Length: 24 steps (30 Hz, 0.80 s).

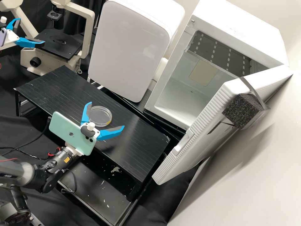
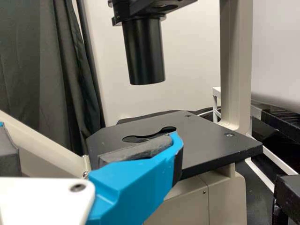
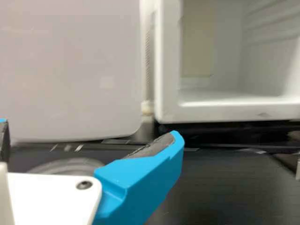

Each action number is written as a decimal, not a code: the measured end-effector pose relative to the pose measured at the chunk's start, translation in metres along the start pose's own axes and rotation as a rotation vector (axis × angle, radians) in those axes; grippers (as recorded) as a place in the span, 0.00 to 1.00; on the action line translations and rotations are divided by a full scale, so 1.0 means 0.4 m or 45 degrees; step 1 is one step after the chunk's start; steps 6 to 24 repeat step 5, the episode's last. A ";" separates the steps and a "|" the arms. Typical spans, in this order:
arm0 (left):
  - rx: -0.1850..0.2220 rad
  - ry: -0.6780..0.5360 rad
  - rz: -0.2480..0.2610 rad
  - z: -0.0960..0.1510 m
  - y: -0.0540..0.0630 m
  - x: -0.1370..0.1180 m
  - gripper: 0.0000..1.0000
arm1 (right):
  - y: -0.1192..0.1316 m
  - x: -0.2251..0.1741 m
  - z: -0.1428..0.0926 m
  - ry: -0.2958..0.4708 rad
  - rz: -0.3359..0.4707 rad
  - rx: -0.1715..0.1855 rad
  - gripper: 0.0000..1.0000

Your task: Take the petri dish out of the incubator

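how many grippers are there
2: the left gripper near the microscope, and the right gripper near the petri dish on the black platform.

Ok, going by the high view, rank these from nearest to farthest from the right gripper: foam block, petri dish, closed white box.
From the right gripper:
1. Petri dish: on the black stand, right by the gripper.
2. Closed white box: behind the stand.
3. Foam block: far right, on the open incubator door.
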 end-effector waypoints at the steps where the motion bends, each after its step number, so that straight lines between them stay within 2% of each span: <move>1: 0.000 0.000 0.000 0.000 0.000 0.000 1.00 | 0.001 -0.004 -0.002 0.003 0.010 0.030 1.00; 5: 0.000 0.000 0.000 0.000 0.000 0.000 1.00 | 0.004 -0.007 -0.006 0.016 0.023 0.105 1.00; 24: 0.000 0.000 0.000 0.000 0.000 0.000 1.00 | 0.004 -0.007 -0.006 0.016 0.023 0.105 1.00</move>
